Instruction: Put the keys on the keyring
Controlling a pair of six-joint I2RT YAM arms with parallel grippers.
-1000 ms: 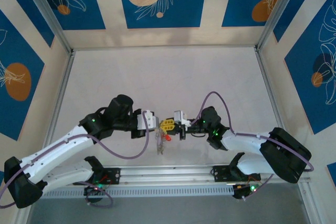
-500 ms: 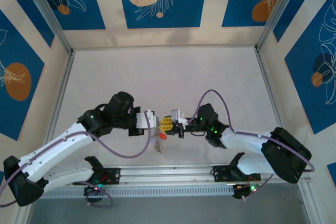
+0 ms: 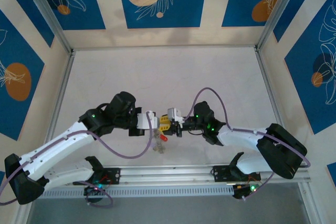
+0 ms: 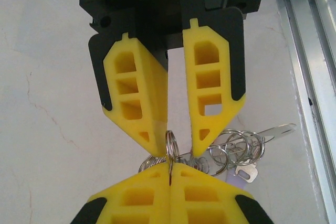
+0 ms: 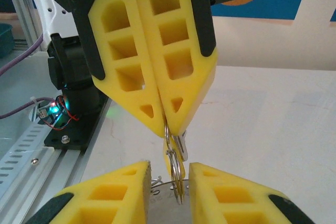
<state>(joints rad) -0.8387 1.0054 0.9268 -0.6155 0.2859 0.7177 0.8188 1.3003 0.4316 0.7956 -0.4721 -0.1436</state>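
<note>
**Keyring pinched on the left, right jaws slack around it**

The left gripper (image 4: 170, 169) is closed tight on the thin grey metal wire keyring (image 4: 169, 142), holding it edge-on over the pale table (image 3: 157, 77). Just beside the pinch hangs a tangle of small silver split rings (image 4: 236, 148) carrying the small metal keys. One of them is a pale-headed key (image 4: 245, 171), and the overhead view shows a red-headed key (image 3: 164, 137).

The right gripper (image 5: 169, 177) faces the left one nose to nose. Its jaws stand partly apart with the keyring in the gap, and they seem to grip nothing.

I judge this to be the threading step, between grips. The next move calls for a fine, steady re-grip that does not twist the wire out of the left pinch.

Compared with a second ago, the right gripper has moved leftward and closed the gap between the two. The bundle still hangs in about the same place.
</note>
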